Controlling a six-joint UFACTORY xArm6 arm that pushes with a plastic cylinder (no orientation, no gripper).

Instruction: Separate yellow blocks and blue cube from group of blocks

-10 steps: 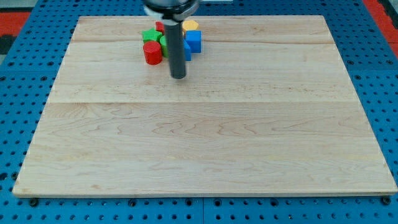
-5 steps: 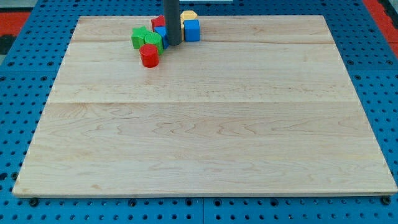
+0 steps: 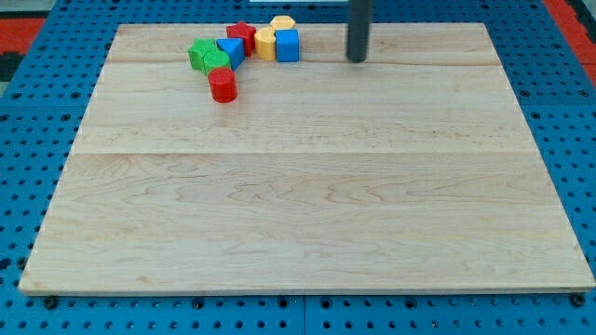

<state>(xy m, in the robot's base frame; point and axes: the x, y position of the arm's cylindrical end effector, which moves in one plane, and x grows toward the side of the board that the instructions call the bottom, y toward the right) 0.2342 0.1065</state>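
Observation:
The blocks lie in a cluster near the board's top edge, left of centre. A blue cube [image 3: 288, 45] is at the cluster's right end. A yellow block [image 3: 265, 43] touches its left side and a second yellow block [image 3: 281, 22] sits just above them. Left of these are a red block [image 3: 242, 35], a second blue block [image 3: 229, 50], two green blocks [image 3: 199, 53] [image 3: 217, 62] and a red cylinder [image 3: 223, 85] at the bottom. My tip [image 3: 358, 59] rests on the board well to the right of the blue cube, touching no block.
The wooden board [image 3: 307, 186] sits on a blue pegboard table [image 3: 28, 112]. The rod's upper part leaves the view at the top edge.
My tip went up from below the cluster into it, then swung right, clear of the blocks. The green blocks and second blue block slid left; the yellow block beside the cube is uncovered.

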